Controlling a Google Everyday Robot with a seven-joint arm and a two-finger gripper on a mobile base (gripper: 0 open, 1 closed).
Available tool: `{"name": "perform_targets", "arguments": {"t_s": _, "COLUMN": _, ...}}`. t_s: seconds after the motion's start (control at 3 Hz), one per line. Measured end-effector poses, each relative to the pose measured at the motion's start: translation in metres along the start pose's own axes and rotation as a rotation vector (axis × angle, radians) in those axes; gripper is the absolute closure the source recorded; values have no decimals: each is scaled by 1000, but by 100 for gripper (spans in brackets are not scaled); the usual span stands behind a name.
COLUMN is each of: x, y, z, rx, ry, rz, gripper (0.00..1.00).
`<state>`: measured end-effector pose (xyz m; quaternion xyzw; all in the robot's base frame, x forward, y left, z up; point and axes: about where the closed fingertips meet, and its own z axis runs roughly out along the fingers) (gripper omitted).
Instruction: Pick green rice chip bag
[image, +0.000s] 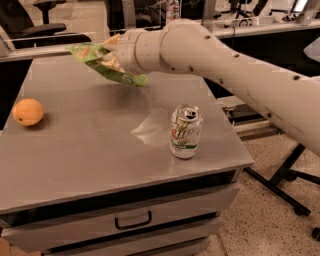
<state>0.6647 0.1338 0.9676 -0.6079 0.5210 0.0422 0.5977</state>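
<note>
Holding the green rice chip bag (102, 65) near its middle, the gripper (113, 50) sits above the rear of the grey table (100, 160), closed tight on the crinkled foil. The bag hangs clear of the tabletop, tilted, one end jutting left, the other drooping right. An orange (28, 111) lies near the left edge. A soda can (185, 131) stands upright towards the front right, well apart from the bag.
</note>
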Motion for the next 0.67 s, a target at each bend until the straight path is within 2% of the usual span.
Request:
{"name": "perform_targets", "arguments": {"t_s": 0.33, "x": 11, "y": -47, "z": -45, "rx": 74, "ry": -17, "rz": 73, "gripper": 100}}
{"name": "perform_targets", "arguments": {"t_s": 0.67, "x": 11, "y": -47, "z": -45, "rx": 74, "ry": -17, "rz": 73, "gripper": 100}}
